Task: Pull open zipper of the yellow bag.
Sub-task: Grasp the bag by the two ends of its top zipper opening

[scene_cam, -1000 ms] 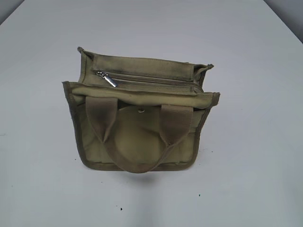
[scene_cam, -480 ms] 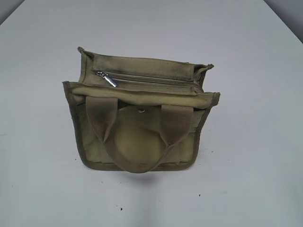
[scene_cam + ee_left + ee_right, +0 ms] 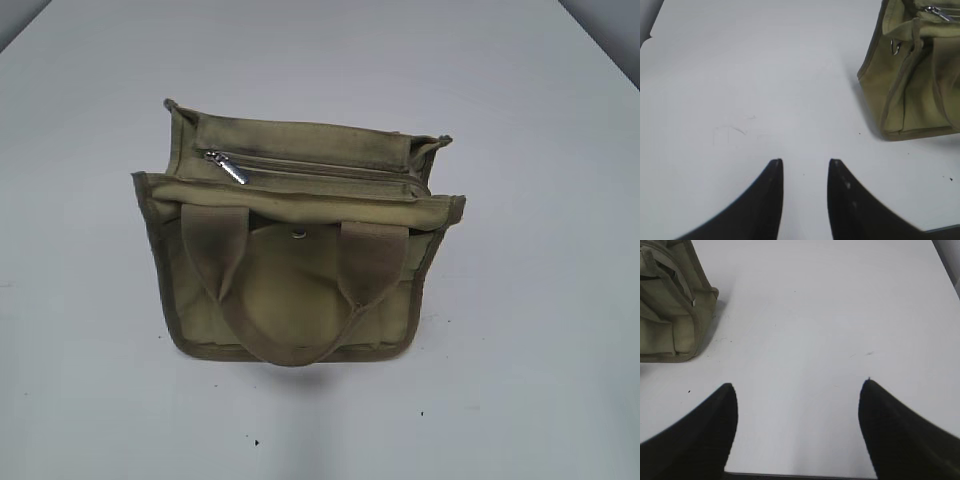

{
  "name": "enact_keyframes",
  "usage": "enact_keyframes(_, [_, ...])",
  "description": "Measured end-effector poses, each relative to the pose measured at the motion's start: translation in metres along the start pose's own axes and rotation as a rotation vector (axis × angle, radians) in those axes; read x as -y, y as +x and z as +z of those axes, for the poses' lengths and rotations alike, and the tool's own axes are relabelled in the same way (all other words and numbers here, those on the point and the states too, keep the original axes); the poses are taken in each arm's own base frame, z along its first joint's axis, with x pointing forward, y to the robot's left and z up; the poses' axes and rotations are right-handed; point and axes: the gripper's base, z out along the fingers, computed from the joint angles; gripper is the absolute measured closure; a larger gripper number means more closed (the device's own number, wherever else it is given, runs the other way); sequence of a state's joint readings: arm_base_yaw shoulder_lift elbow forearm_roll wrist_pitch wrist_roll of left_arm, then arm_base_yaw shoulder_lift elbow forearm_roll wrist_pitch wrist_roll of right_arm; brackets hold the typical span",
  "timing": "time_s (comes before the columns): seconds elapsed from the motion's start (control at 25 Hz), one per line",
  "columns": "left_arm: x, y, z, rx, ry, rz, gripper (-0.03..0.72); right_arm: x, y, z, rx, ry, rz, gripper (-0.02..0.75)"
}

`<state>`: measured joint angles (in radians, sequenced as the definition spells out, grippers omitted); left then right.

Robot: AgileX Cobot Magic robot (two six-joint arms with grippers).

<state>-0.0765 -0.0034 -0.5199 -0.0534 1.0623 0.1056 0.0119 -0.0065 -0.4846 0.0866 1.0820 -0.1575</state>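
Khaki zipper running left-right across bag top, pull at left end; upper right of left hand, nearer, half apart, empty; right hand wide apart, empty.

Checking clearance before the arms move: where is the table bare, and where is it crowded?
The table is bare on every side of the bag: wide patches left, right and in front, a strip behind. The left gripper and right gripper both hang open over bare surface. The only crowding is the bag's top, around the zipper and handles.
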Motion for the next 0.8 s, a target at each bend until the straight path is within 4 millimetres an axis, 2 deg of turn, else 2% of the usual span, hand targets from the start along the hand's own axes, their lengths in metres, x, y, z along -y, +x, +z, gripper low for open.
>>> enact_keyframes(0.12, [0.000, -0.007, 0.005, -0.021, 0.013, -0.009, 0.449, 0.000, 0.000, 0.000, -0.001, -0.003, -0.001, 0.154])
enact_keyframes(0.32, [0.003, -0.037, 0.023, 0.035, 0.078, -0.075, 0.446, 0.001, -0.008, 0.016, -0.113, -0.081, -0.047, 0.154])
enact_keyframes(0.52, [0.004, -0.070, 0.066, 0.069, 0.138, -0.222, 0.445, 0.000, -0.021, 0.045, -0.290, -0.153, -0.146, 0.154])
enact_keyframes(0.64, [0.004, -0.087, 0.095, 0.036, 0.179, -0.347, 0.445, -0.002, -0.040, 0.062, -0.278, -0.179, -0.176, 0.154])
enact_keyframes(0.8, [0.008, -0.105, 0.136, -0.096, 0.244, -0.409, 0.445, -0.004, -0.072, 0.088, -0.234, -0.180, -0.173, 0.154])
